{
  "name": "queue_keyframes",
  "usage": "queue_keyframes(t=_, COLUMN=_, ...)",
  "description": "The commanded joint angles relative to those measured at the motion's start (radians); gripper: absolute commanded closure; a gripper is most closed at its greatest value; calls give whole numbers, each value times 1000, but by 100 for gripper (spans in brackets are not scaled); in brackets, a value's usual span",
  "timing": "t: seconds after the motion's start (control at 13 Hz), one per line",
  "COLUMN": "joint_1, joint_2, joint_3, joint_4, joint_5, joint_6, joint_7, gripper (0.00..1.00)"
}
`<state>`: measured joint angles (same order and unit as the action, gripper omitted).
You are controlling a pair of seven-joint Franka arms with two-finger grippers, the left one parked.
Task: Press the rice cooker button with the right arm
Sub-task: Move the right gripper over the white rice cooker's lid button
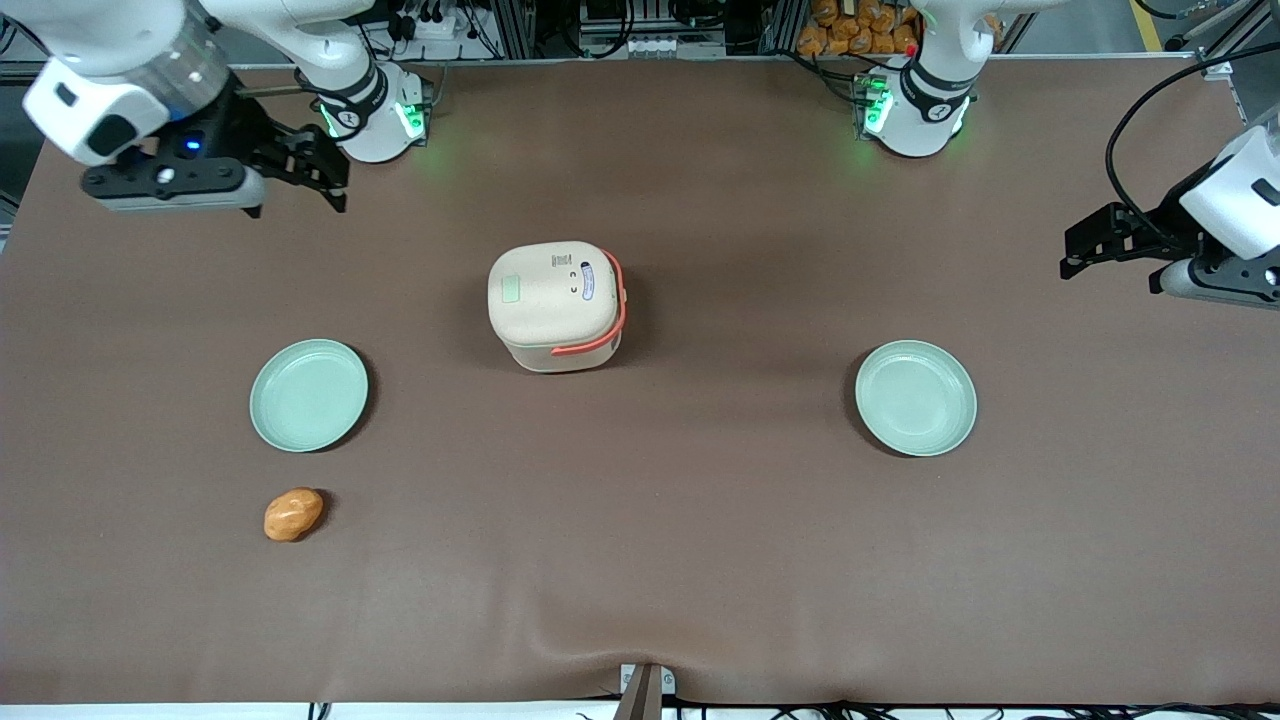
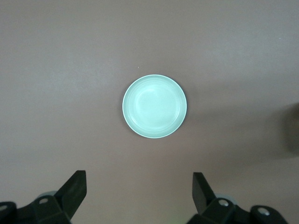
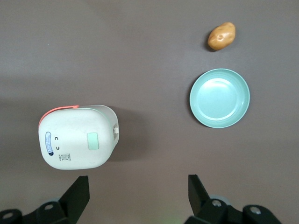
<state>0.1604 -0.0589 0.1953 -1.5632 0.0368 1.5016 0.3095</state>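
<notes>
My end effector (image 1: 330, 180) hovers near counter (image 1: 700, 560) corner at working arm's end, fingers apart, empty. Rice cooker (image 1: 556, 305) sits mid-counter, well apart, lid closed, button reachable from above.

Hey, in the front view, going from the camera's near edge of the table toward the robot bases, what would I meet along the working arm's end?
Orange-brown potato → pale green round plate → black two-finger gripper of the right arm, open and raised above the brown table, farther from the camera than the cream rice cooker.
</notes>
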Motion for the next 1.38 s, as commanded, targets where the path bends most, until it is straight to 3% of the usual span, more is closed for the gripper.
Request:
queue_keyframes(t=0.0, joint_1=1, joint_2=-6, joint_3=41, joint_4=-32, joint_5=12, joint_6=28, joint_7=49, gripper=46)
queue_keyframes(t=0.31, joint_1=7, joint_2=22, joint_3=81, joint_4=-64, joint_5=18, joint_6=54, joint_7=72, gripper=100)
queue_keyframes(t=0.62, joint_1=13, joint_2=42, joint_3=128, joint_4=-139, joint_5=20, joint_6=115, joint_7=77, gripper=100)
queue_keyframes(t=1.31, joint_1=30, joint_2=76, joint_3=188, joint_4=-402, joint_5=15, joint_6=457, joint_7=160, gripper=100)
